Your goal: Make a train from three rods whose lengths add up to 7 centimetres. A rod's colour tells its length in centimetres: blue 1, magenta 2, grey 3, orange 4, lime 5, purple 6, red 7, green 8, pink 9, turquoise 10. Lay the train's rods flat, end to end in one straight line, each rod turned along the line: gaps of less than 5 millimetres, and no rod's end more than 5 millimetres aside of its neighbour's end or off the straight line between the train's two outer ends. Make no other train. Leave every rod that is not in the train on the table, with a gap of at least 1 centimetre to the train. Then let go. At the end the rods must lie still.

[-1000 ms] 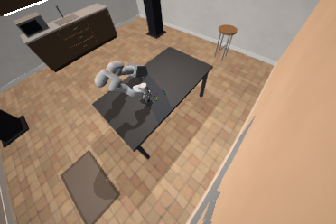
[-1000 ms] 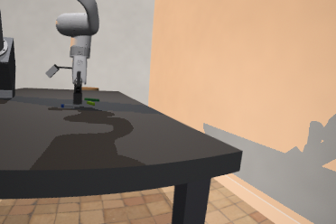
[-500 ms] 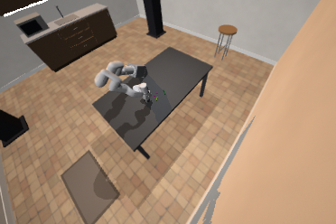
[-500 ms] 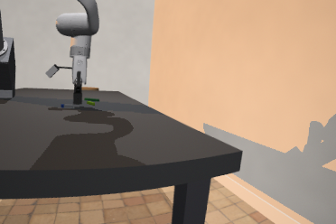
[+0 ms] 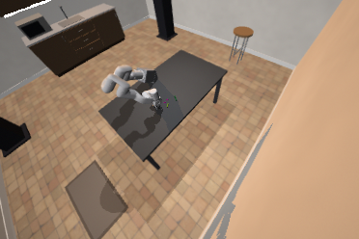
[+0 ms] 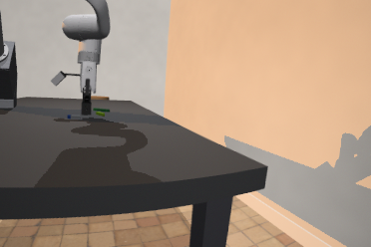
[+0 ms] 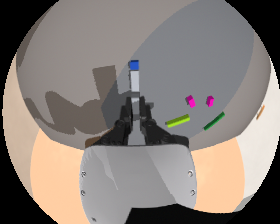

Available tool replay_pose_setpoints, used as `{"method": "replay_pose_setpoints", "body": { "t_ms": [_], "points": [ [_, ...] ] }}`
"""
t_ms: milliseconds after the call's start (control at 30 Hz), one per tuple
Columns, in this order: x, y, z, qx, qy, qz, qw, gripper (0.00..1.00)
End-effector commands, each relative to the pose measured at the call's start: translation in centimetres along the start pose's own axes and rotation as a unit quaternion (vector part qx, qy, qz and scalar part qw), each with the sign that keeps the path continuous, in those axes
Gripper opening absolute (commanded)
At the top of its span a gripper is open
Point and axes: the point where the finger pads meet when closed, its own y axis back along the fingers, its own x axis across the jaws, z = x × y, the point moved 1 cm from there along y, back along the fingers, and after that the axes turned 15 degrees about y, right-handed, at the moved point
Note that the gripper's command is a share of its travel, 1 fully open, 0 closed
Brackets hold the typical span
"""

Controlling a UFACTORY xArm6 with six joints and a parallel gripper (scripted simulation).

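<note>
So we've got the gripper [image 5: 157, 107] [image 6: 86, 112] [image 7: 135, 104] right down at the black table [image 5: 193, 69] [image 6: 150, 164] [image 7: 75, 55], jaws nearly closed, just a narrow slot between the fingers, and they're pinching a grey rod [image 7: 135, 106]. Most of that one is hidden by the black fingers, so we can really only make out its far stretch in the wrist view. Ahead of the fingertips there's another grey rod [image 7: 134, 80] lying flat, and the little blue rod [image 7: 134, 65] [image 6: 69, 117] sits at its far end. From the wrist view all three look lined up in one row: blue, grey, then the grey one in the fingers. Blue and its grey neighbour look end to end; there's a thin dark line between the two greys, and we can't tell if they actually touch. The leftovers are off to one side of the row, well apart from it: two short magenta rods near each other, one closer to the row [image 7: 191, 101] and one farther out [image 7: 210, 101], then a lime rod [image 7: 178, 121] [image 6: 100, 114] [image 5: 167, 105] lying at a slant, and a green rod [image 7: 214, 121] [image 6: 101, 110] [image 5: 176, 98] beyond it, slanted more steeply. All four are on the table.
</note>
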Motion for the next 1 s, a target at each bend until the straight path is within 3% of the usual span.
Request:
{"method": "replay_pose_setpoints", "body": {
  "t_ms": [0,967],
  "points": [
    [-0.03,0.06,0.10,-0.001,0.000,0.000,1.000,0.04],
    [-0.03,-0.37,0.10,-0.001,0.000,0.000,1.000,0.04]
  ]
}}
